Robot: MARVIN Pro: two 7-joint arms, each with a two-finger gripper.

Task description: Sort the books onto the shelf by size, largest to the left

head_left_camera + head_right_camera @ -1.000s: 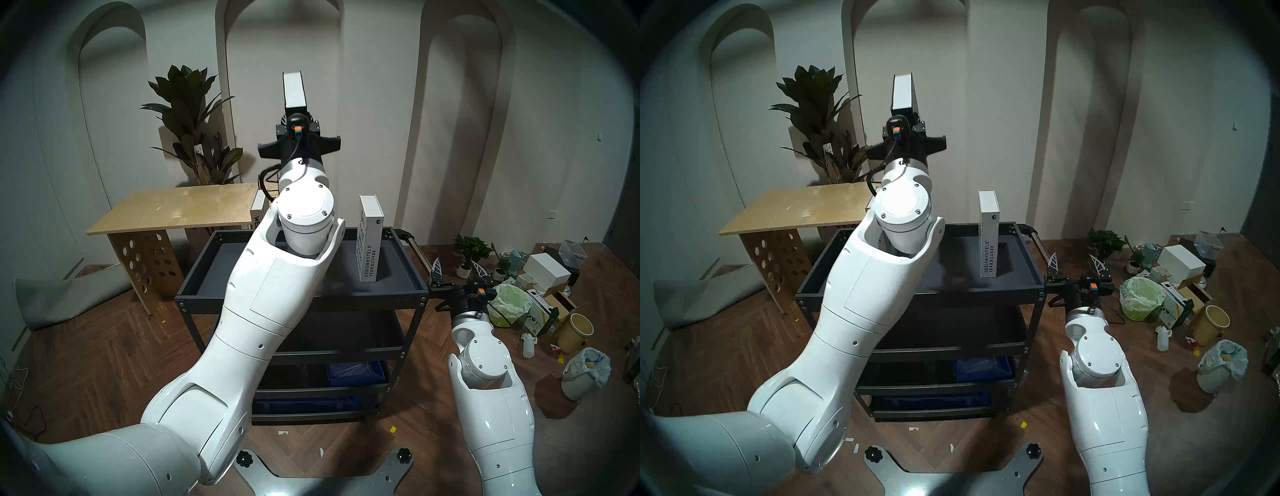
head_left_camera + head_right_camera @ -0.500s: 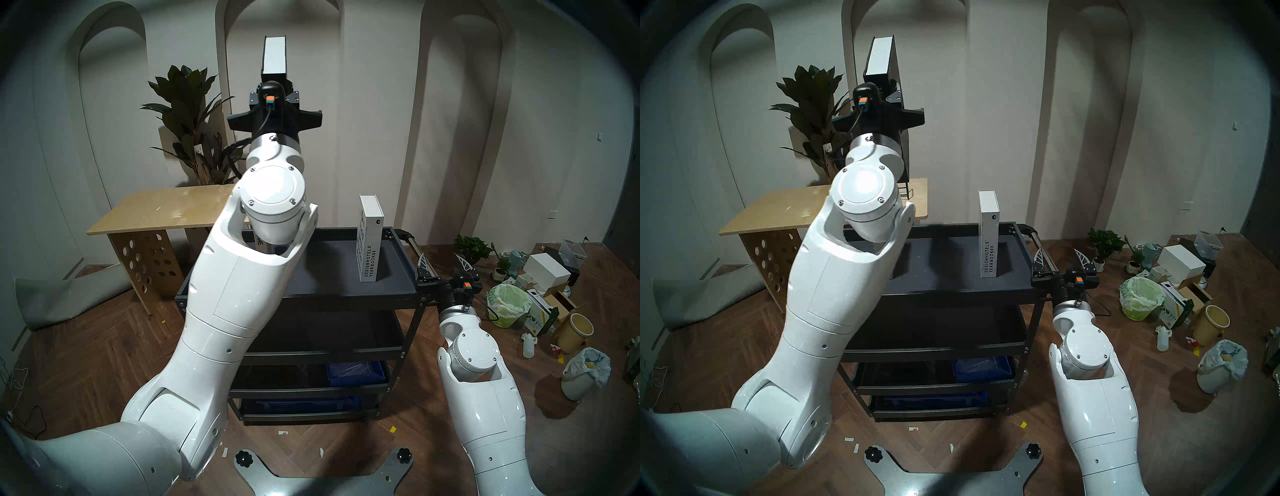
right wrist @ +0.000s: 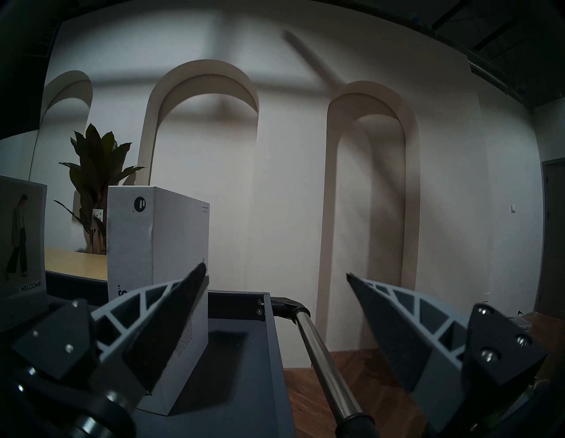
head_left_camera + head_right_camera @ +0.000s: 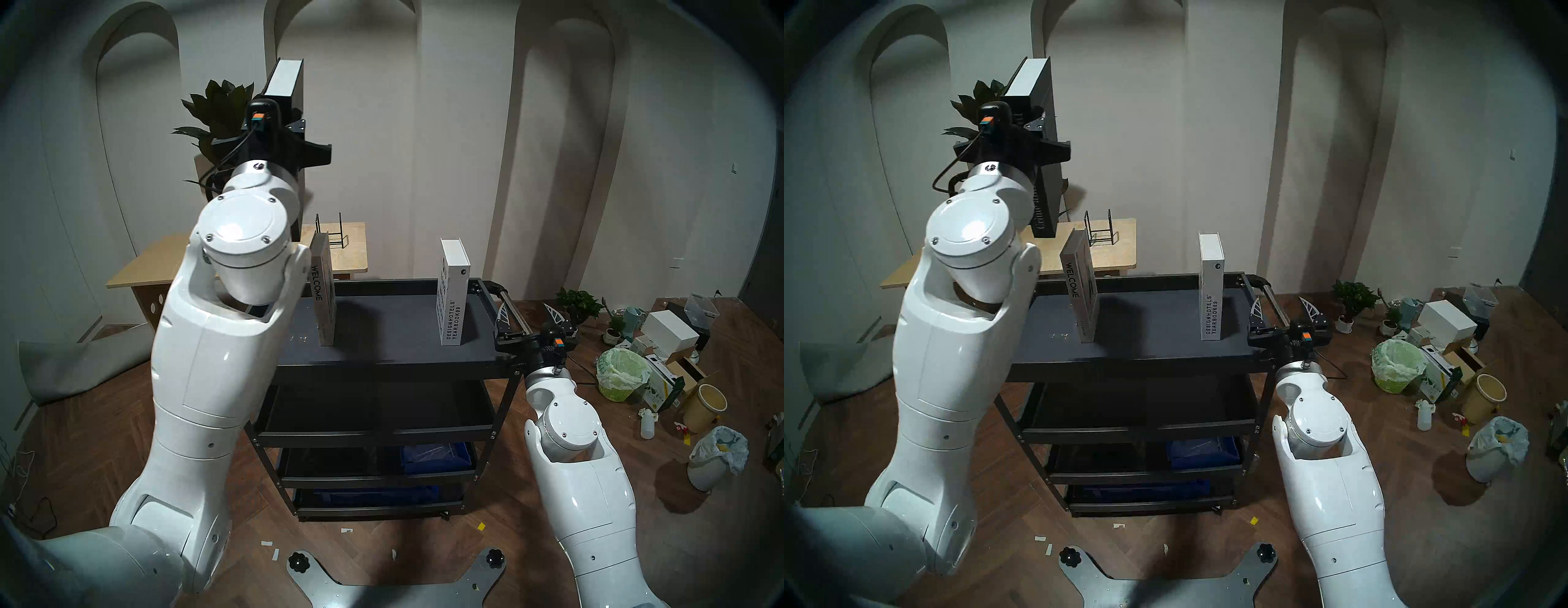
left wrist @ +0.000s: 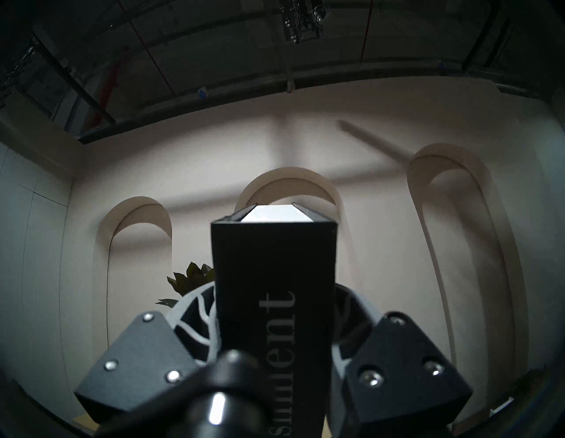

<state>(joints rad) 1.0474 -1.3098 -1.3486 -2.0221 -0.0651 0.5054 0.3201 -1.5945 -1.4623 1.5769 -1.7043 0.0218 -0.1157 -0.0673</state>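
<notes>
My left gripper (image 4: 275,123) is shut on the tall black book (image 4: 297,106), upright and high above the shelf's left end; in the left wrist view the fingers (image 5: 195,321) clamp its spine (image 5: 275,275). The thin grey "WELCOME" book (image 4: 322,293) stands upright left of the middle on the dark grey shelf (image 4: 382,331). The white "DESIGN HOTELS YEARBOOK 09" book (image 4: 453,293) stands upright near its right end. My right gripper (image 4: 528,312) is open and empty beside the shelf's right end, astride the steel handle (image 3: 321,361).
A pale plywood table (image 4: 348,254) with a small black wire rack (image 4: 331,231) stands behind the cart. A potted plant (image 4: 220,106) is at the back left. Bins, boxes and pots (image 4: 662,361) litter the floor on the right.
My left arm swung left with the black book, uncovering the WELCOME book. My right gripper moved left and up toward the cart's handle.
</notes>
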